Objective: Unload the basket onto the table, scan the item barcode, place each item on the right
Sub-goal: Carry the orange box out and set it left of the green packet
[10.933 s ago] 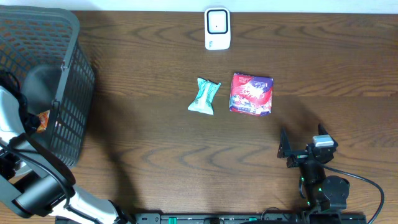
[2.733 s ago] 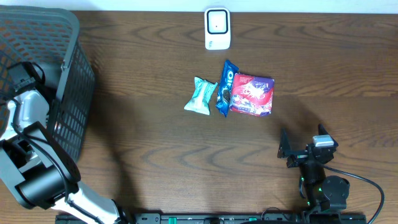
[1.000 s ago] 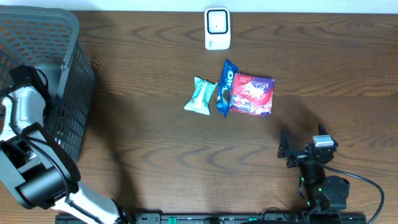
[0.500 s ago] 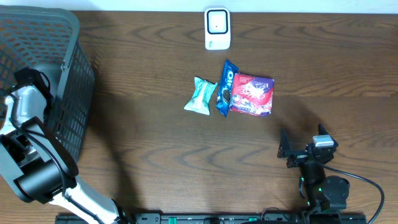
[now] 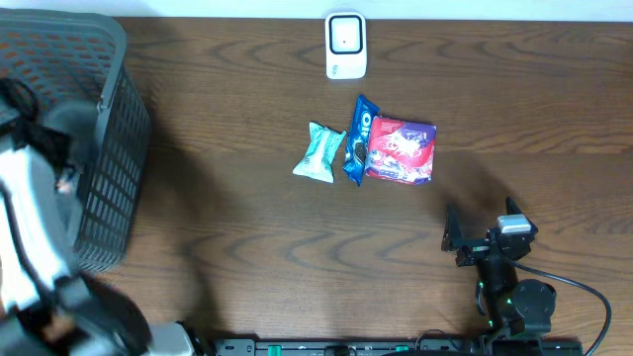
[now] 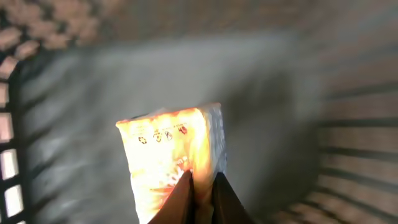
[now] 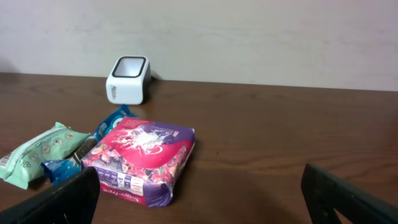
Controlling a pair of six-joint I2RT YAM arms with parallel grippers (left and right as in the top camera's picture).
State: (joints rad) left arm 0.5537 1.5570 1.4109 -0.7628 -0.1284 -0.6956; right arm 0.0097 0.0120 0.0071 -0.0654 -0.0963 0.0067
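Left wrist: orange-yellow packet (image 6: 169,155) (blurred, glossy) pinched between fingers (image 6: 225,200).

A mock shop checkout staged in a robot lab: a white scanner (image 5: 346,44) stands at the far edge of a dark wood table (image 5: 247,237), with a green packet (image 5: 321,152), a blue packet (image 5: 359,138) and a red pack (image 5: 401,148) of snacks grouped before it. A plastic basket (image 5: 109,148) at one side contains an orange pack (image 6: 171,155). A robot arm (image 5: 506,277) is mounted at the table's near edge; the wall (image 7: 249,37) behind is plain.
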